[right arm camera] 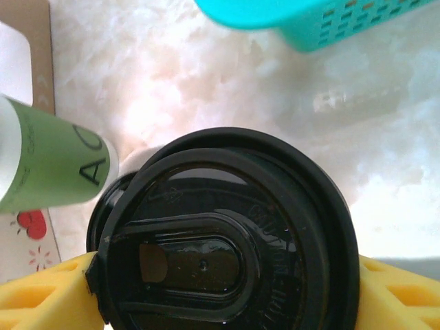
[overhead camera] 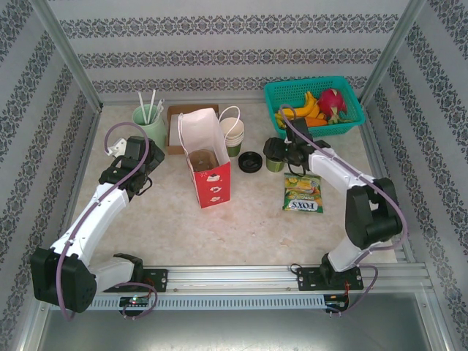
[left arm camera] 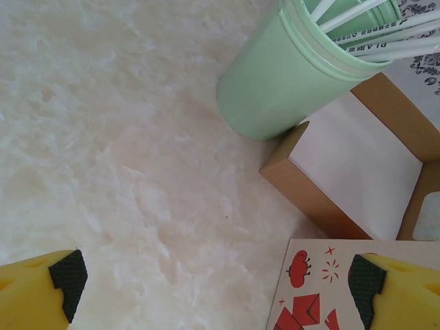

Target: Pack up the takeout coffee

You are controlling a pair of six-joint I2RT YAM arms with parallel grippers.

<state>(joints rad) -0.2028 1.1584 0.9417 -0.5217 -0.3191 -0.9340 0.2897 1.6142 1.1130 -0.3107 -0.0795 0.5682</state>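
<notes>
We see a pale marbled bench (overhead camera: 161, 219) with a red-and-white bag (overhead camera: 208, 172) standing upright on it. Behind the bag to its left sits a brown box (overhead camera: 186, 110), and further left a mint holder (overhead camera: 150, 124). Behind the bag to its right stands a stack of cups (overhead camera: 233, 135). Right of the bag lie a loose black lid (overhead camera: 250, 161), then the coffee (overhead camera: 274, 162), with a packet (overhead camera: 303, 193) nearer us. A teal basket (overhead camera: 292, 93) sits furthest back and right.

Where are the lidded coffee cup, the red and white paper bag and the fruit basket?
takeout coffee (right arm camera: 227, 240), right wrist view, on its black lid.
paper bag (overhead camera: 213, 186), top external view, on its red front panel.
fruit basket (overhead camera: 307, 82), top external view, on its teal back rim.
</notes>
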